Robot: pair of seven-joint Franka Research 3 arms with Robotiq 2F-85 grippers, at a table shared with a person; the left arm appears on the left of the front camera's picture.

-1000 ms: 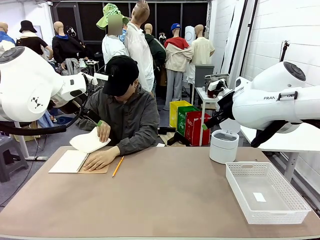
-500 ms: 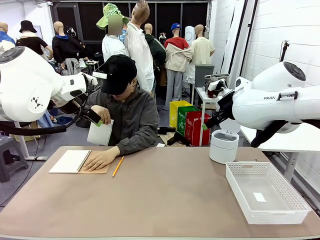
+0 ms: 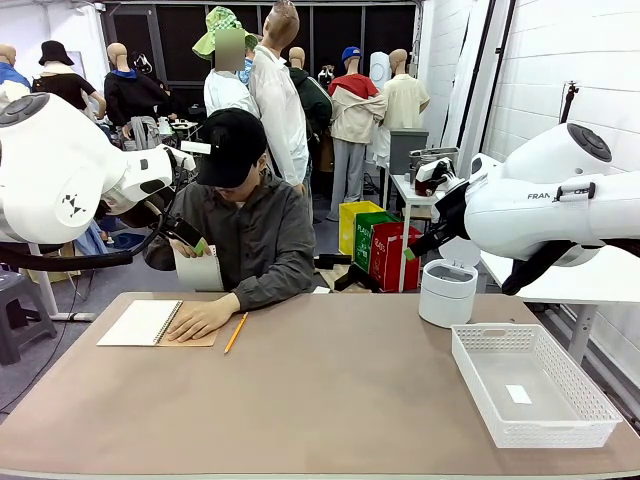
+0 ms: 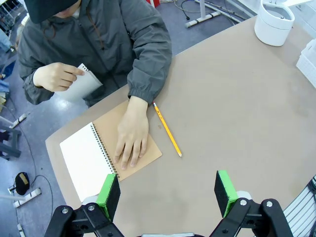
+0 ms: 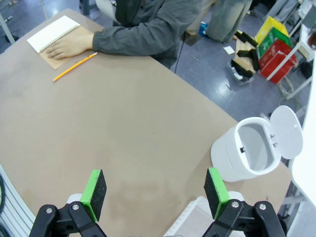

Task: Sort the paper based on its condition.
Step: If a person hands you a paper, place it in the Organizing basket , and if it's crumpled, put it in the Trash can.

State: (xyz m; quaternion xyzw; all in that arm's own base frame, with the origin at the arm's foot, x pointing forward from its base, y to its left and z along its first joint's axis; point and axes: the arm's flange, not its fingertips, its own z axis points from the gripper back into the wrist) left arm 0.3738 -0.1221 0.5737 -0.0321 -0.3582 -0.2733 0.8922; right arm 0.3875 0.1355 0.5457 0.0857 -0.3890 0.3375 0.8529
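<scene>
Hovering left gripper, jaws wide apart and empty, paper far ahead of it in person's raised hand beyond the notepad, right gripper likewise agape above table.

Paper now off the notepad.

Tabletop plain tan-brown. Paper white, unmarked. Notepad: white page, brown cardboard backing, dark spiral. Pencil yellow-orange. Basket white, mesh pattern. Lidded bin white. Jacket dark grey, cap black. Left hand black, pads green.
</scene>
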